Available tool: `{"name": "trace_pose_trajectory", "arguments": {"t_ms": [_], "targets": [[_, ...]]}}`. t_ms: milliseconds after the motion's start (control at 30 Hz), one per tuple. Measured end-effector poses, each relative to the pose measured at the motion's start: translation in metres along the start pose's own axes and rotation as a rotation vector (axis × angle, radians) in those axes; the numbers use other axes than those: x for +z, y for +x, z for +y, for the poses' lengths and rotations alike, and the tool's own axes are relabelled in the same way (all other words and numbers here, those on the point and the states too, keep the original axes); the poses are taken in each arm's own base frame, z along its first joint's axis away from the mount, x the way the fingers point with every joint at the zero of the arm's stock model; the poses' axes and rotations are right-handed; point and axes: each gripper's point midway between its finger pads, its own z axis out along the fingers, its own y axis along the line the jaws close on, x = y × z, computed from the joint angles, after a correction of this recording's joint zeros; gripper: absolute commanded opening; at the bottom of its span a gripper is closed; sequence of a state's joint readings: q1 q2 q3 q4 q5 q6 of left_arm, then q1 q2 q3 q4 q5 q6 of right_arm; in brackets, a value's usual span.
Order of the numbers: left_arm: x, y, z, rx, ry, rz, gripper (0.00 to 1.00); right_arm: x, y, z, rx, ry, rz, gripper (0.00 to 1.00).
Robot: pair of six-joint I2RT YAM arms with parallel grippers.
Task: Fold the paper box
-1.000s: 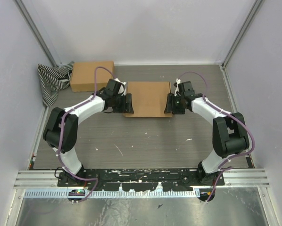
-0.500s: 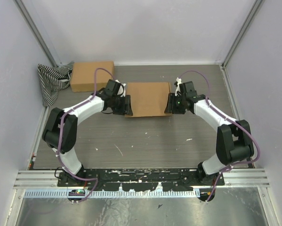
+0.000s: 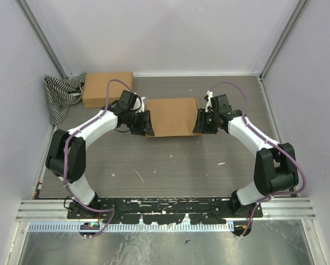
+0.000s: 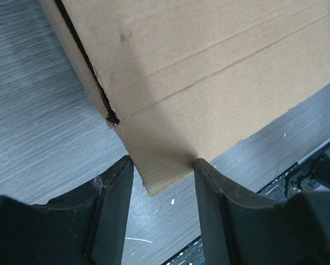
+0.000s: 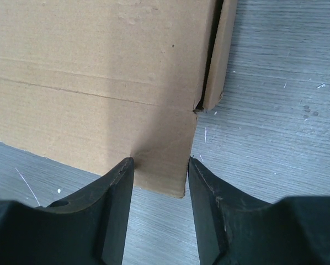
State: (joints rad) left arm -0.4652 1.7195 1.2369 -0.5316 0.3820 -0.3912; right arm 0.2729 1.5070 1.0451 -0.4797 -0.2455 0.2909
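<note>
The paper box [image 3: 172, 116] is brown cardboard and stands with its lid nearly closed in the middle of the table. My left gripper [image 3: 149, 123] is at its near left corner. In the left wrist view that corner [image 4: 156, 165] sits between my left gripper's [image 4: 160, 168] two black fingers, which touch its edges on both sides. My right gripper [image 3: 198, 121] is at the near right corner. In the right wrist view that corner [image 5: 165, 165] is held the same way between my right gripper's [image 5: 160, 165] fingers. A side wall [image 5: 220, 55] stands off the panel past a slit.
A second closed cardboard box [image 3: 107, 89] lies at the back left, with a striped cloth [image 3: 60, 96] beside it against the left wall. White walls close in the table on three sides. The arm bases and a metal rail [image 3: 165, 210] run along the near edge.
The left arm's wrist has swung back and to the left. The right arm's elbow has moved outward. The box's far edge has shifted slightly toward me, and both grippers stay at its corners.
</note>
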Motion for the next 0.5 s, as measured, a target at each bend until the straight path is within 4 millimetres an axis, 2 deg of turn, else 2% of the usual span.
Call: {"name": "trace_pose_trajectory", "arguments": {"t_ms": [333, 500], "targets": [[-0.0043, -0.0023, -0.0008, -0.027, 0.051, 0.009, 0.54, 0.0001, 0.0006, 0.0009, 0.0, -0.005, 0.003, 0.49], [0.0039, 0.0013, 0.002, -0.033, 0.06, 0.023, 0.52, 0.0008, 0.0005, -0.001, 0.0, 0.003, 0.003, 0.48]]}}
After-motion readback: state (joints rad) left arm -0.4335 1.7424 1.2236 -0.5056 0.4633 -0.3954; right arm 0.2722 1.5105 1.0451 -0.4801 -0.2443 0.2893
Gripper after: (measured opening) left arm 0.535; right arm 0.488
